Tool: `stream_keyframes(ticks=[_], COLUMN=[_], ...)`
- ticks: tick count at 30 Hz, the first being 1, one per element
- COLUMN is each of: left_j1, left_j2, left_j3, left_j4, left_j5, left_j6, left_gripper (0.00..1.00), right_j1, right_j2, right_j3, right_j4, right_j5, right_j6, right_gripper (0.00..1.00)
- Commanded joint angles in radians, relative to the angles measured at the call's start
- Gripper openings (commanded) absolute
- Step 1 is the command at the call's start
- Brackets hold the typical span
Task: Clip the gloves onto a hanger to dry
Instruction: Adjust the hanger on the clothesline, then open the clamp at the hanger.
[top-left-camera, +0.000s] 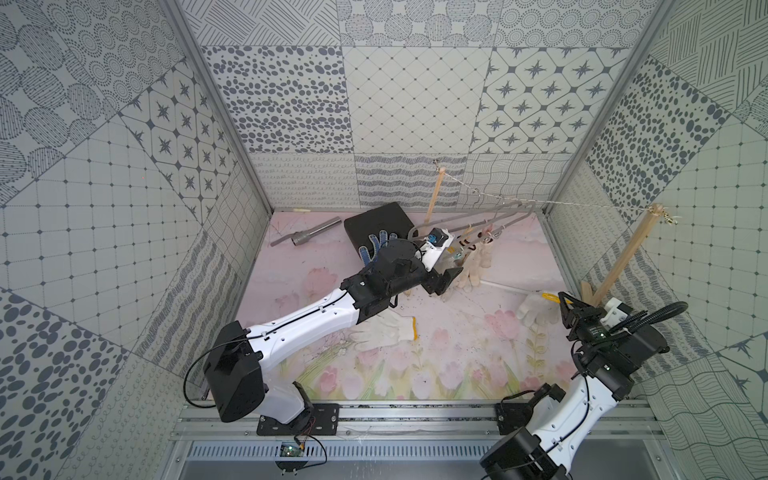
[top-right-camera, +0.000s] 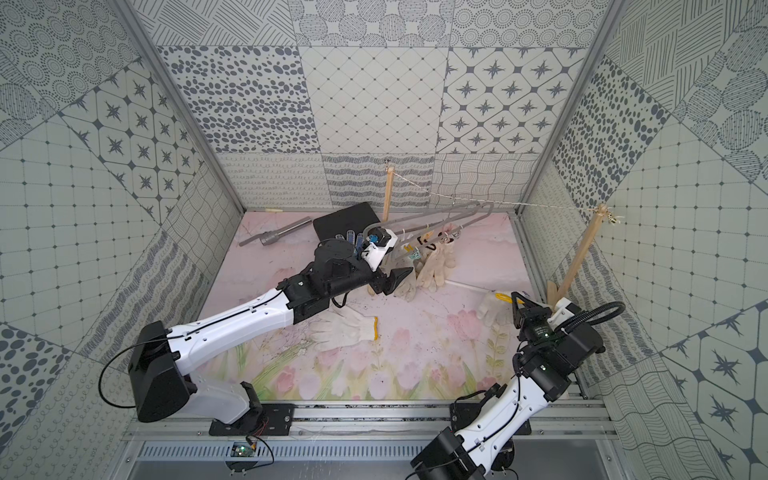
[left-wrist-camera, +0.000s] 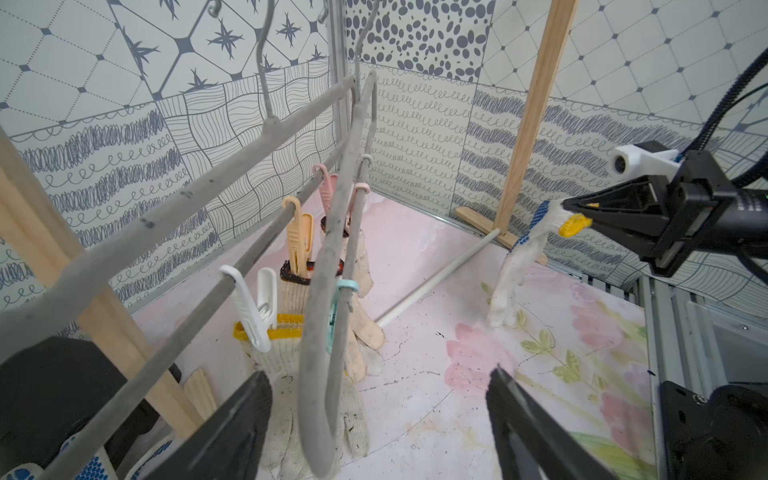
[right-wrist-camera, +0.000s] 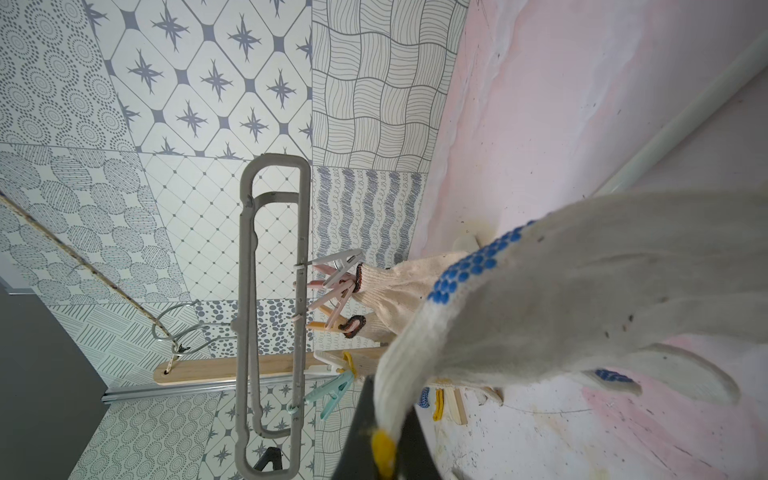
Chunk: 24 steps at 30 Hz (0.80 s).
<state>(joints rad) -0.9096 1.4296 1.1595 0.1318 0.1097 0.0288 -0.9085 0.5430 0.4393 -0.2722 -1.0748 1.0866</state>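
Walls (top-left-camera: 415, 104): flat panels on 3 sides, grey-on-white prints (dots, stars, grids, squiggles) w/ alu corner rails. Floor (top-left-camera: 457, 332): smooth pink mat w/ pale tulip print, scuffed, black specks. L gripper (left-wrist-camera: 379, 372) sits at the near end of the hanger (left-wrist-camera: 328, 249), black wedge fingers (left-wrist-camera: 232, 428) wide apart, nothing clamped. R gripper (top-left-camera: 560, 296) is at the right by a post foot, fingers pinched on the yellow cuff of a dotted glove (right-wrist-camera: 582, 291), cream knit w/ blue dots, dangling limp. Hanger: long narrow grey oblong loops, matte fuzzy finish, hung by thin wire hooks from a string (top-left-camera: 582, 205) between 2 slim wood posts (top-left-camera: 626, 253), back right. Black square pad (top-left-camera: 374, 220) at back w/ a 2nd dotted glove (top-left-camera: 374, 247) on it; dull metal pipe (top-left-camera: 316, 230) beside. Three cream knit gloves (left-wrist-camera: 291, 299) hang pegged on the hanger's lower bar, reaching down to the floor; a flat glove (top-left-camera: 386, 330) lies mid-floor. Pegs (left-wrist-camera: 301, 241): small smooth plastic in white, orange, pink, teal.
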Motion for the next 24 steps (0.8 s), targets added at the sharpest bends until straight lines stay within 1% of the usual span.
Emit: stream_keyframes(ticks=[1,4,6,8,10,12,14,17,19,21,24], left_j1=[0.009,0.009,0.009,0.018,0.052,0.097,0.131,0.173,0.207,0.230,0.245], left_j2=[-0.069,-0.107,-0.126,-0.145,-0.149,-0.128,-0.091,-0.015,0.041,0.091,0.151], left_j3=[-0.061,-0.110,-0.153,-0.220,-0.275,-0.294,-0.317,-0.338,-0.322,-0.294,-0.247], left_j4=[0.059,0.042,0.052,0.110,0.185,0.238,0.322,0.472,0.534,0.571,0.579], left_j5=[0.048,0.006,-0.013,0.008,0.091,0.201,0.286,0.397,0.483,0.539,0.619], left_j6=[0.013,0.045,0.094,0.144,0.150,0.148,0.176,0.219,0.217,0.224,0.273], left_gripper=[0.84,0.84,0.84,0.84,0.85,0.87,0.90,0.90,0.90,0.89,0.86], right_j1=[0.064,0.153,0.212,0.255,0.291,0.317,0.344,0.375,0.389,0.396,0.399], right_j2=[-0.008,0.016,0.032,0.046,0.058,0.067,0.071,0.066,0.062,0.063,0.069], right_j3=[0.008,0.024,0.037,0.052,0.067,0.078,0.087,0.087,0.077,0.070,0.058], right_j4=[0.011,0.013,0.018,0.022,0.025,0.024,0.025,0.030,0.040,0.051,0.073], right_j5=[0.042,0.086,0.117,0.142,0.161,0.175,0.189,0.211,0.222,0.223,0.218], right_j6=[-0.032,-0.053,-0.067,-0.076,-0.078,-0.078,-0.075,-0.064,-0.056,-0.053,-0.044], right_gripper=[0.00,0.00,0.00,0.00,0.00,0.00,0.00,0.00,0.00,0.00,0.00])
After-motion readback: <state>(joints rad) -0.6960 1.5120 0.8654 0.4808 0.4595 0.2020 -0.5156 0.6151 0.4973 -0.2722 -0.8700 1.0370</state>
